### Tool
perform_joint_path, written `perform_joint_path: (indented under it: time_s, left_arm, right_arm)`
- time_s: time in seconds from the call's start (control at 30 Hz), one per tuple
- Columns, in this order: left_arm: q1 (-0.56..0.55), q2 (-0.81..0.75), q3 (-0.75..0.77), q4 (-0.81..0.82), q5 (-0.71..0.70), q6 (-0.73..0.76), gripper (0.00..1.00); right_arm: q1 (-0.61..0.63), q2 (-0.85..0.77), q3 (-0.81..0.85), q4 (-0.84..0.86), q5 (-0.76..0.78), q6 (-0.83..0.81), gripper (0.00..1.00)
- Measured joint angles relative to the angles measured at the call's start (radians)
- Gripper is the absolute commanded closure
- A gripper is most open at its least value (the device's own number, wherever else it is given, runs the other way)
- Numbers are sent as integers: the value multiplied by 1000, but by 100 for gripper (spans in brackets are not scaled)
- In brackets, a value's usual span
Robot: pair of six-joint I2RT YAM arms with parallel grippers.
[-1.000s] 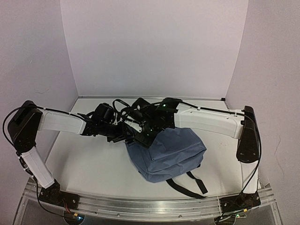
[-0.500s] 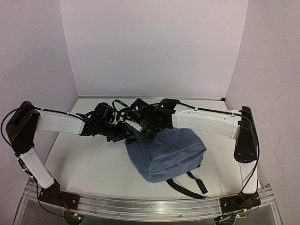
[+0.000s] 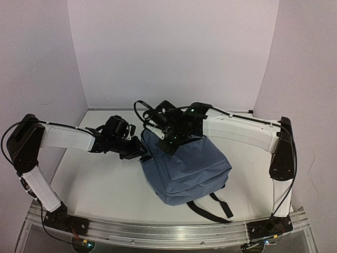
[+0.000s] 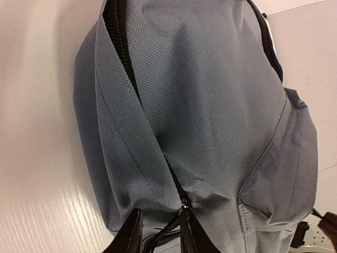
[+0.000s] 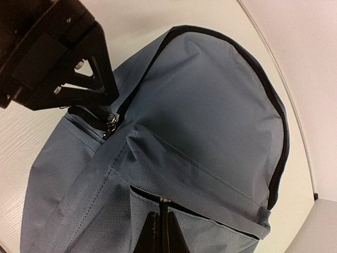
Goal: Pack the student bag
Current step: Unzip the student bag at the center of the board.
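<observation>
top view: student bag (image 3: 192,171) lies at the middle of the table (image 3: 95,184); its far-left corner has risen under the right gripper (image 3: 169,146).
left wrist view: left gripper (image 4: 160,234) is closing on the bag's zipper end (image 4: 184,203).
right wrist view: right gripper has just clenched on the pocket zipper (image 5: 160,200), probably to open it.

free room: bare table (image 3: 100,182) left of the student bag (image 3: 189,168), open from the near edge to the back wall (image 3: 168,52), crossed only by the left forearm (image 3: 66,138) overhead. narrower bare strip right of the bag, up to the right arm's upright link (image 3: 279,158). near side: black straps (image 3: 213,205) trail out from the bag across that lane. far-left corner of the bag crowded: left gripper (image 3: 142,153) still closing and right gripper (image 3: 171,145) pinched onto the bag there, close beside each other, cables (image 3: 142,113) looped above. right forearm (image 3: 237,132) spans the bag's far side and blocks descent there. bag's near-right top face is reachable from above.
</observation>
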Motion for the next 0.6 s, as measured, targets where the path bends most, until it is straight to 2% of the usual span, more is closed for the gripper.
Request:
perform_joint_path:
  time_s: [0.17, 0.6]
  left_arm:
    - [17, 0, 0, -8, -8, 6, 99]
    - [47, 43, 0, -27, -10, 11, 100]
  right_arm:
    - [-73, -63, -31, 2, -95, 25, 100]
    - [-334, -90, -145, 17, -363, 79, 100]
